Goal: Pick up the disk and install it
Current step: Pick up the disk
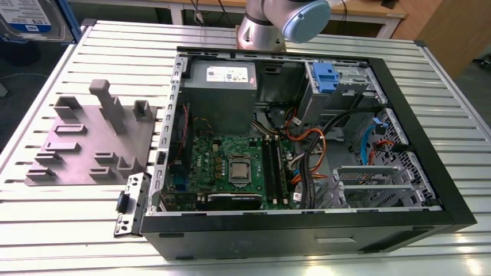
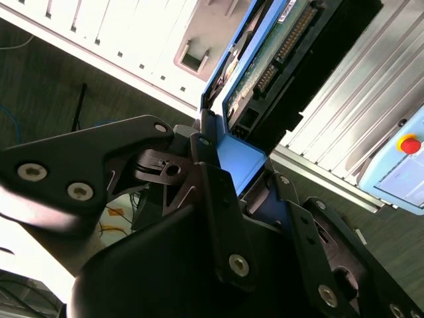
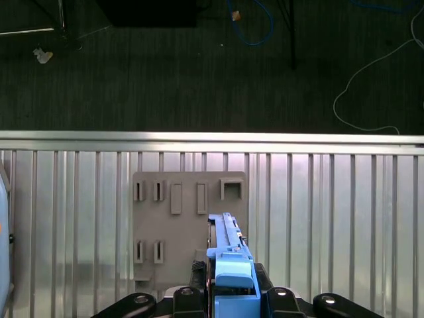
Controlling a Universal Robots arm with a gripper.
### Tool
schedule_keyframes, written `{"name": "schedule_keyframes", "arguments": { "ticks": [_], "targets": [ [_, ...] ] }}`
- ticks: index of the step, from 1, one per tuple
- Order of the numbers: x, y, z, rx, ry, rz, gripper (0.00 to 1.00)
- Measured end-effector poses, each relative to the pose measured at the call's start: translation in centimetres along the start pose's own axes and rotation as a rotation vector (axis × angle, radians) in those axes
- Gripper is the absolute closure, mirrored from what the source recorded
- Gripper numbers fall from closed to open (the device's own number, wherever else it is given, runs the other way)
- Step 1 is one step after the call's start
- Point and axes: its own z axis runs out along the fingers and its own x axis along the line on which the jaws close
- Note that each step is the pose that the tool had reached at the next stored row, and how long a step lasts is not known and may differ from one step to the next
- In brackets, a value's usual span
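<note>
End effector (image 2: 246,173), apparently around disk (image 2: 268,66)

The tool (image 2: 238,169) is matt black, probably anodised metal though it may be plastic, dotted with bright steel screw heads. Clamped in it, the disk (image 2: 246,158) shows smooth, slightly glossy blue plastic rails and, farther from the tool, a green circuit board with dull metal pins. Under the tool, the plate (image 3: 189,225) is matt grey moulded plastic, lying on the desk (image 3: 331,218) of ribbed, satin-finished aluminium. Past the desk edge, away from the tool, the floor (image 3: 199,79) is dark, wood-grained boards or vinyl.
</note>
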Motion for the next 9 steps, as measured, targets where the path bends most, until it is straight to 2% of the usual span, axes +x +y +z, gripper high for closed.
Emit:
{"name": "schedule_keyframes", "arguments": {
  "ticks": [9],
  "targets": [
    [0.0,-0.07,0.0,0.0001,0.0,0.0,0.64]
  ]
}}
